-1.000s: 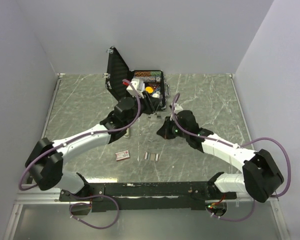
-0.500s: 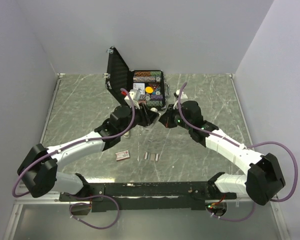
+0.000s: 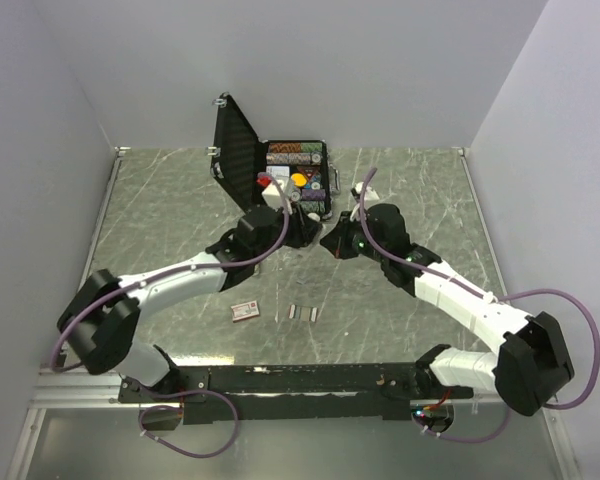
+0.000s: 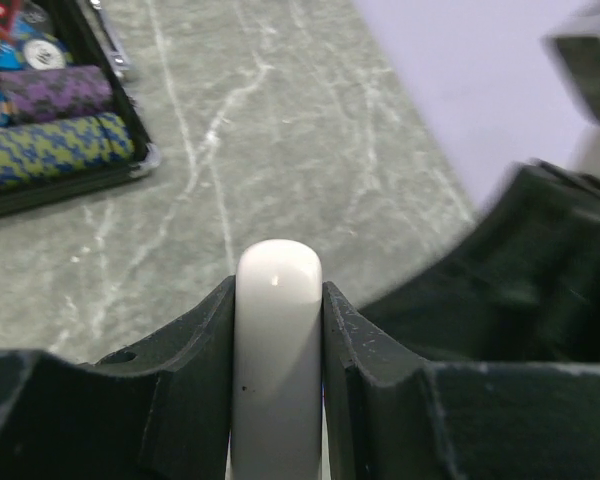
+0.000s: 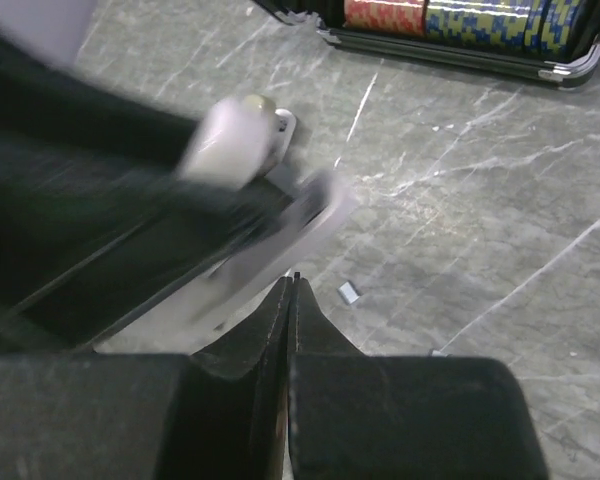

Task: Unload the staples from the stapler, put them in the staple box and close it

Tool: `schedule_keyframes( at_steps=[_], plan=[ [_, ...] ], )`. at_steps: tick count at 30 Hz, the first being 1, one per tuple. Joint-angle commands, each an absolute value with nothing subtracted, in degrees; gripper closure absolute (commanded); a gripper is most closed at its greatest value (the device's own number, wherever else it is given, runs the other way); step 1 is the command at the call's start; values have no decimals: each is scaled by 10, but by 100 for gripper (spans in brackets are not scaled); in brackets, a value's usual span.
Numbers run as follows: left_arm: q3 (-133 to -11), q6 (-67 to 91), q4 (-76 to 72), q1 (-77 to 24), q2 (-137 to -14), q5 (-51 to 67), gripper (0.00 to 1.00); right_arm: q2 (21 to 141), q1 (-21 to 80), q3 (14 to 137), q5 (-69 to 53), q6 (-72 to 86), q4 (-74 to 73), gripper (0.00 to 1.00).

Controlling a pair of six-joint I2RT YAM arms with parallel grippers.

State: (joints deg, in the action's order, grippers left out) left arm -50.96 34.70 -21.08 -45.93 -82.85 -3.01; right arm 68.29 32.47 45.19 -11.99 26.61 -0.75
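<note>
My left gripper [image 3: 302, 226] is shut on a white stapler [image 4: 277, 340], whose rounded end sticks out between the jaws. In the right wrist view the stapler [image 5: 265, 235] is blurred, with its metal part swung open just ahead of my right gripper [image 5: 293, 283]. My right gripper [image 3: 332, 243] is shut, its tips next to the stapler; I cannot tell whether they touch it. Two short silvery strips of staples [image 3: 302, 312] lie on the table nearer the arm bases. A small staple piece [image 5: 349, 292] lies on the table under the right gripper.
An open black case [image 3: 325, 178] of poker chips stands at the back, its lid [image 3: 234, 140] upright, just behind both grippers. A small reddish staple box [image 3: 245, 311] lies left of the staple strips. Grey walls close in the marble table [image 3: 160, 210].
My left gripper has lowered the stapler. My right gripper has moved away from the bases to meet it.
</note>
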Motion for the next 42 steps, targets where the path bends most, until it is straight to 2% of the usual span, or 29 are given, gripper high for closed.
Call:
schedule_keyframes(
  at_steps=[1, 10, 22, 25, 31, 36, 42],
  plan=[
    [-581, 285, -183, -460, -879, -76, 99, 631, 323, 432, -121, 259, 18, 100],
    [-609, 259, -216, -441, -994, -15, 99, 568, 313, 386, -110, 250, -24, 100],
    [-657, 179, -236, -443, -1102, -103, 96, 541, 311, 348, -123, 258, -31, 100],
    [-661, 148, -243, -446, -1118, -118, 90, 540, 311, 340, -122, 261, -29, 100],
    [-665, 106, -250, -447, -1137, -106, 65, 549, 311, 336, -132, 266, -26, 100],
    [-654, 100, -264, -447, -1131, -104, 44, 551, 311, 338, -130, 261, -35, 87],
    [-649, 100, -268, -446, -1099, -108, 39, 557, 311, 351, -141, 252, -41, 75]
  ],
)
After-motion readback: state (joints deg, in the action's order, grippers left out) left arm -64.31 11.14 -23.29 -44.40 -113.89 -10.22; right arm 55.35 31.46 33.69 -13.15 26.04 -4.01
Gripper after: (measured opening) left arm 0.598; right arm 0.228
